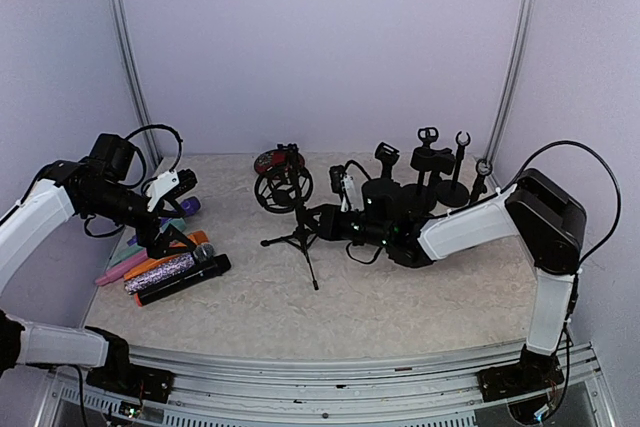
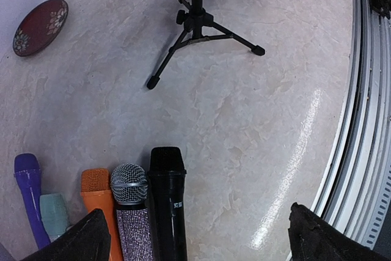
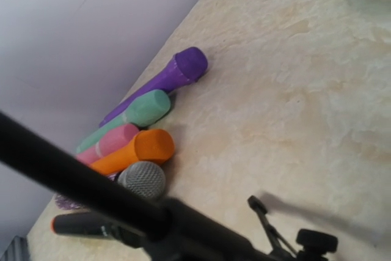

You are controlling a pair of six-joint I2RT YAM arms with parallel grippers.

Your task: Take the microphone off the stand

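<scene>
Left end effector (image 2: 197,217) gapes wide; right arm (image 1: 470,227) extends leftward.

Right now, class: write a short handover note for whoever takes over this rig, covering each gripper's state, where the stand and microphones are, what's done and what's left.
Left gripper: open and empty, hovering over the row of microphones lying on the left.
Right gripper: at the pole of the tripod stand. It is clamped on.
Stand: upright in the middle, with the shock mount on top.
Done: unclear. No view shows whether a microphone sits in the mount.
Left: check the mount. If a microphone is there, lift it out with the stand steadied.
</scene>
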